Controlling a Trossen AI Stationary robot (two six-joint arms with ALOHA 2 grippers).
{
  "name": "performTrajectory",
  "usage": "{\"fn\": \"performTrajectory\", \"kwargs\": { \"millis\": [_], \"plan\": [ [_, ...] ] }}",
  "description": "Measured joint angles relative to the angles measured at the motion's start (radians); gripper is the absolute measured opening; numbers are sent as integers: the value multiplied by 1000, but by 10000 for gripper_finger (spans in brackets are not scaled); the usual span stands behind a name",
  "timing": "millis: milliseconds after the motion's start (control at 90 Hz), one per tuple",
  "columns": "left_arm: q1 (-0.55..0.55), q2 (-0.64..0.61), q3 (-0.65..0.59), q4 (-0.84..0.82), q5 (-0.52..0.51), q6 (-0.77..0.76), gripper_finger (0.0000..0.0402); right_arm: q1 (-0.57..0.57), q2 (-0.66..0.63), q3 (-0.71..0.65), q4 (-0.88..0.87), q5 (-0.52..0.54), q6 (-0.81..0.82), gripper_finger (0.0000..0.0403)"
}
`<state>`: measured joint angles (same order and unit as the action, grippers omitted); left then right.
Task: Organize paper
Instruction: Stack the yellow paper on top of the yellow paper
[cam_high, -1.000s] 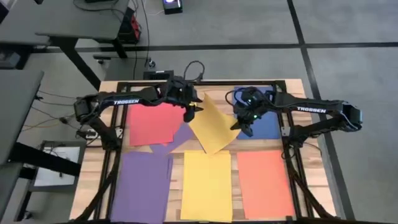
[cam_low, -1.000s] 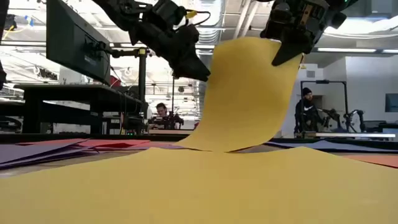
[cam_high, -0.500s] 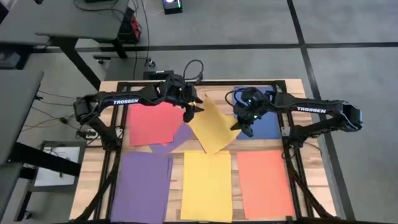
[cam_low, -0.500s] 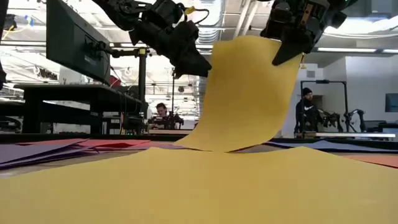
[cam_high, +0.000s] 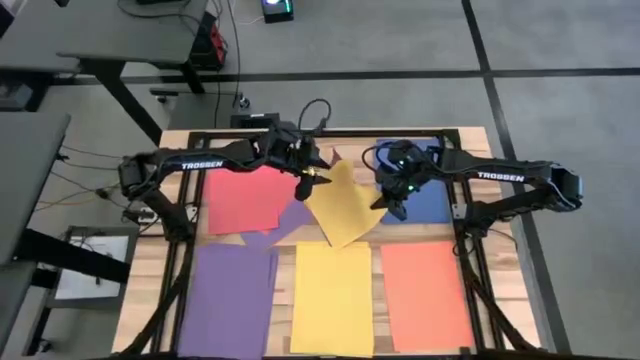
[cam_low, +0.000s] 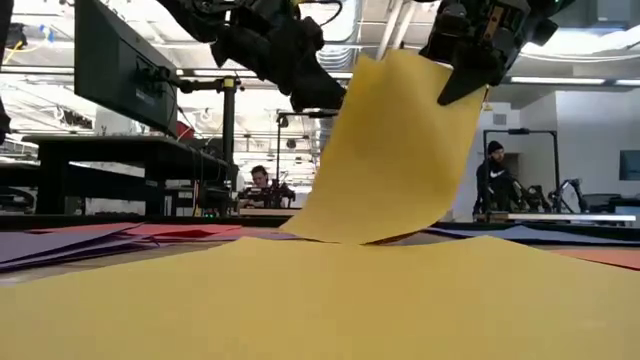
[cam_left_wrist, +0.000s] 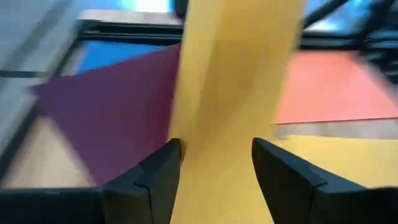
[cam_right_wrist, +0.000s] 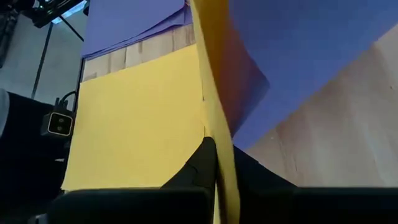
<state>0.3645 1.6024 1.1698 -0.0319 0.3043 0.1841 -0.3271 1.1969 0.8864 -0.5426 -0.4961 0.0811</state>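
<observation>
Left hand (cam_high: 309, 180) now nearer the lifted yellow sheet's (cam_high: 343, 205) edge.

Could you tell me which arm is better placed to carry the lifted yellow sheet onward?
Probably the right: the right gripper is shut on the yellow sheet, while the left gripper stands open around its other edge.

a lifted sheet (cam_high: 342, 205) hangs between both end effectors (left (cam_high: 312, 178), right (cam_high: 391, 205)) above the table (cam_high: 280, 262).
</observation>
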Motion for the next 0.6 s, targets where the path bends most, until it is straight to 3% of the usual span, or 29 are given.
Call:
{"fn": "performTrajectory", "kwargs": {
  "millis": [78,300,600],
  "plan": [
    [-5,0,0,-1,-69,36,180,0,0,0,0,0,0,0],
    [-5,45,0,14,-69,66,180,0,0,0,0,0,-3,0],
    [-12,63,0,94,193,-58,180,-1,0,0,-3,0,-3,0]
  ]
}}
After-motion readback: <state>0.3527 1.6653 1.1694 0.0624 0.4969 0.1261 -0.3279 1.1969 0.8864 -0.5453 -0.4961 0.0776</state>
